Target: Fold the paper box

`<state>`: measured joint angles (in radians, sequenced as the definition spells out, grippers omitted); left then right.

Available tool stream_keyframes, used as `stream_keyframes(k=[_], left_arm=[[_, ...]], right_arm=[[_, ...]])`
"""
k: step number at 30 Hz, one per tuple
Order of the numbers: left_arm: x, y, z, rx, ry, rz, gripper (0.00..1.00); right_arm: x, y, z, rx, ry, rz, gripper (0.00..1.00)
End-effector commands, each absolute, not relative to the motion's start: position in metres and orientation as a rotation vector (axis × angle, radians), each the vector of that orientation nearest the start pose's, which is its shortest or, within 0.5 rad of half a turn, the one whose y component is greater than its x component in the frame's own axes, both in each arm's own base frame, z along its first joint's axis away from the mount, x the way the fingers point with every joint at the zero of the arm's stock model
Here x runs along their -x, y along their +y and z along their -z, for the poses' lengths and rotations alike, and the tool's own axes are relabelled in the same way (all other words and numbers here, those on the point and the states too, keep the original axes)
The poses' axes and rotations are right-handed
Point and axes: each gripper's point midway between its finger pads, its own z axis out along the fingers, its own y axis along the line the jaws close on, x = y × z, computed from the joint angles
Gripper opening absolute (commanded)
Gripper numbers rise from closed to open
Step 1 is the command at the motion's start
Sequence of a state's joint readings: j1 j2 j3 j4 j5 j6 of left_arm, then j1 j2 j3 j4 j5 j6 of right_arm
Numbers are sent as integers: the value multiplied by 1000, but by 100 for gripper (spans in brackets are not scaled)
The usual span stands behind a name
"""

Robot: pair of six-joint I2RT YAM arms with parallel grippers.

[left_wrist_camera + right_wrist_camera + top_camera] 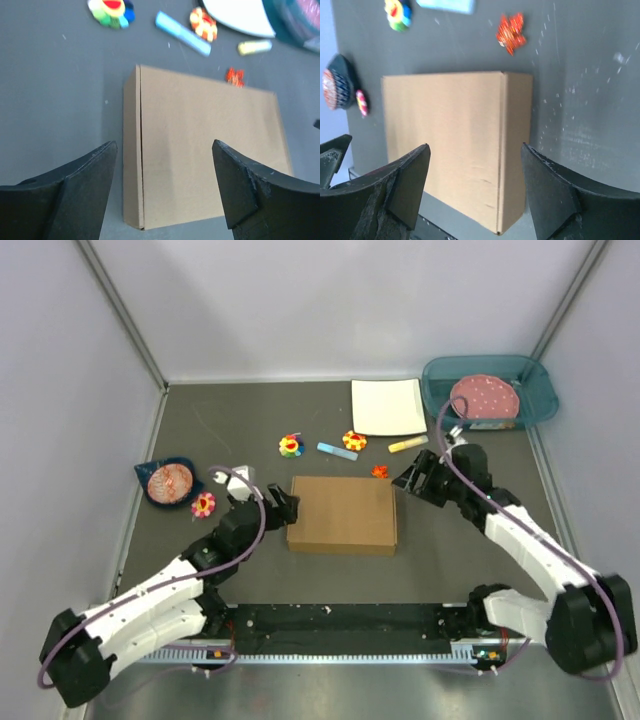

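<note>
White arms (150,605), purple cables (262,530), black left claw (165,145) and right claw (475,147).

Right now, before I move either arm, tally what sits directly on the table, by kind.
paper box: 1
white plate: 1
teal bin: 1
dark blue bowl: 1
flower toys: 3
sticks: 2
red-orange piece: 1
Total: 10

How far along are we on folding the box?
Done, apparently: the paper box lies closed, flat on top, no flaps sticking out. In hand: nothing; the left hand and right hand hover open at its ends. Left: perhaps only checking it holds shut.
</note>
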<state>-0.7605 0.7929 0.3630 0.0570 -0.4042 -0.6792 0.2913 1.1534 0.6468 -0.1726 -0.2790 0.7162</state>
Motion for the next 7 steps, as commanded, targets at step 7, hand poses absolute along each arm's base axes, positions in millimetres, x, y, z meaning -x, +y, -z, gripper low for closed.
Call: stream_keyframes(k=[7], left_arm=[[-250,-149,-161,357,1985,446,84]], right_arm=[[-278,143,-187,-211,2185,-712,74]])
